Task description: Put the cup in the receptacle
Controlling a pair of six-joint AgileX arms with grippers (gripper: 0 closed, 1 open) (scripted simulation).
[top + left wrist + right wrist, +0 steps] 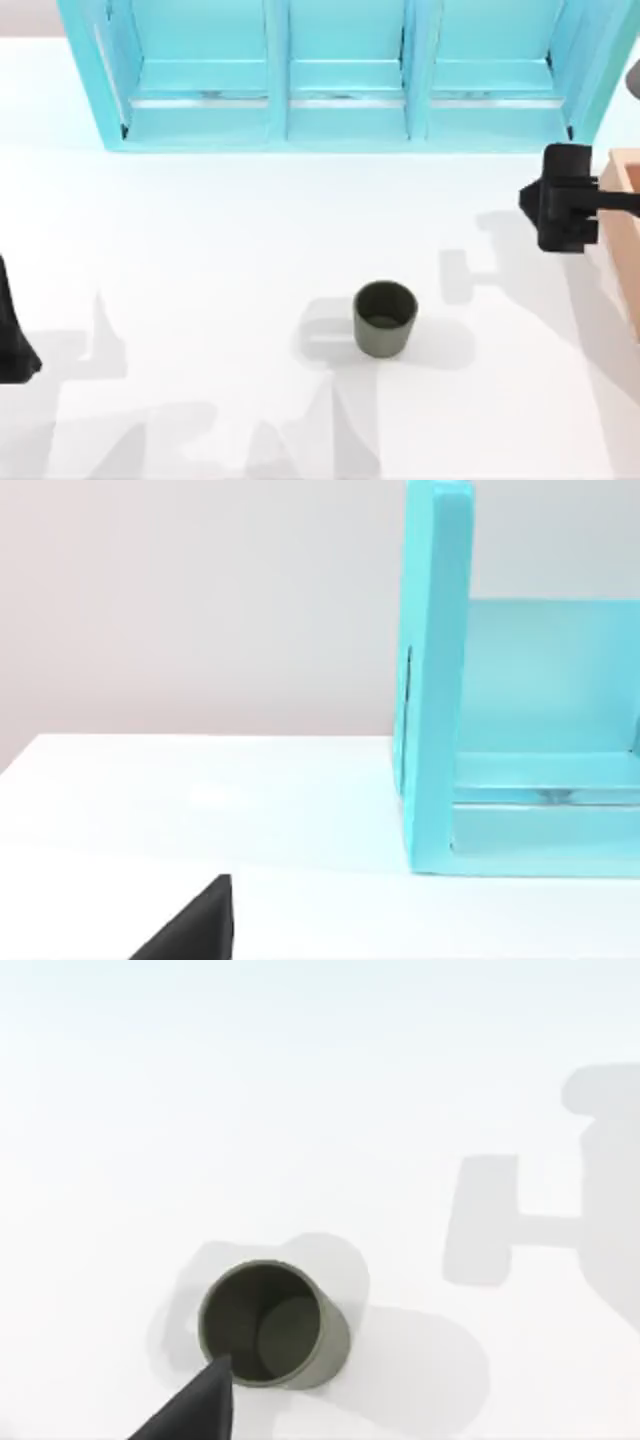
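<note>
Sitting upright near the middle of the white table (200,250), the small dark olive-grey cylindrical cup (385,318) looks empty inside, so it seems ready to be picked up and nothing is touching it yet. Right gripper (560,200) hangs high over the right side, next to a tan wooden box (625,220) at the edge, probably the receptacle; can't tell what's in it, or if the fingers are apart. Left gripper (15,340) sits parked at the left edge, same deal. Along the back stands a light blue three-bay shelf (345,80), bays empty.
</note>
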